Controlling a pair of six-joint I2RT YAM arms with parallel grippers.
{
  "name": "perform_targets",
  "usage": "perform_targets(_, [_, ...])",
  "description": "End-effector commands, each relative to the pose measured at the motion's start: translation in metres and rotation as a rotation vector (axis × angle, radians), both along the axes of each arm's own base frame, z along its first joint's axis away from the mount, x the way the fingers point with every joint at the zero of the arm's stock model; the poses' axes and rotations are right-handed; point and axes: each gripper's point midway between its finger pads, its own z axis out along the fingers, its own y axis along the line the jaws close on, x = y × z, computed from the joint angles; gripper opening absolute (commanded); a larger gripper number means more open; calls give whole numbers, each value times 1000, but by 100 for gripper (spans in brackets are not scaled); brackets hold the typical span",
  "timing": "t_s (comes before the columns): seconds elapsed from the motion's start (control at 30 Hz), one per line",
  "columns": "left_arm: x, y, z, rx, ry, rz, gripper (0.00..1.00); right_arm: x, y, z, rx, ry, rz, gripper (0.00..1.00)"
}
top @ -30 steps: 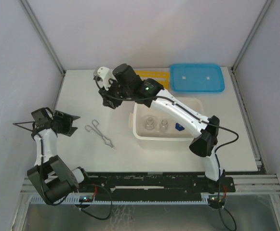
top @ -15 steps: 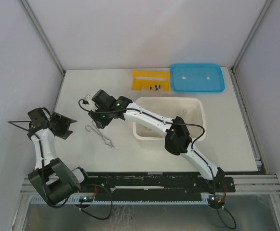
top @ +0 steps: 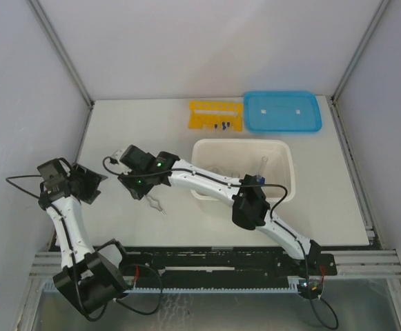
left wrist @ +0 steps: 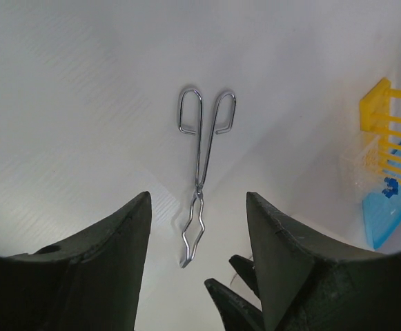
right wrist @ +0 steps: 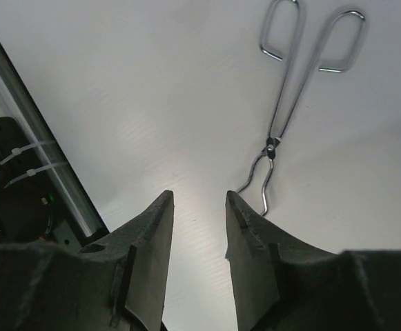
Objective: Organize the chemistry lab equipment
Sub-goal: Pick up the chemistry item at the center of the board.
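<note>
The table (top: 117,124) is white, walled on three sides. On it, right of centre, stands the white tub (top: 277,148), with a clear tube leaning inside at its right end; the arm hides most of its contents. Behind the tub lies the blue lid (top: 283,112), flat at the back edge. Just left of the lid lies the yellow rack (top: 216,114), with a few blue-capped tubes (top: 221,127) at its near edge.

The right arm reaches from its base across the tub's near left corner to the table's left half. The right gripper (right wrist: 199,227) hangs over the tongs, jaws partly apart with a narrow gap and nothing between them. The left gripper (left wrist: 197,234) is at the table's left edge, pointing toward the middle, jaws wide apart and empty.

The tongs (top: 157,204) lie flat on the table, left of the tub and below the right gripper, mostly hidden under it in the top view. In the right wrist view the tongs (right wrist: 293,89) lie ahead of the fingertips, ring handles farthest away, not touched. In the left wrist view the tongs (left wrist: 201,158) lie ahead between the jaws, well apart from them.
</note>
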Motion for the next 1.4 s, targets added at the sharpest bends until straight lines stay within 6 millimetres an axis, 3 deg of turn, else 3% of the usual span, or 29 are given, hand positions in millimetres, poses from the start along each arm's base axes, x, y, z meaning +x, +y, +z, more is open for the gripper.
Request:
perform_targets(0.0, [-7, 3, 9, 39, -17, 17, 62, -4, 6, 5, 16, -10, -15, 38])
perform_targets(0.43, [-17, 4, 11, 71, -14, 43, 63, 13, 2, -37, -44, 0, -48, 40])
perform_targets(0.7, [-20, -1, 8, 60, -23, 40, 63, 40, 1, -46, -35, -45, -71, 40])
perform_targets(1.0, [-18, -4, 6, 41, -33, 32, 63, 58, 2, -62, -39, -79, -62, 41])
perform_targets(1.37, [-17, -6, 2, 28, -27, 20, 63, 56, 4, -80, -55, -79, -56, 42])
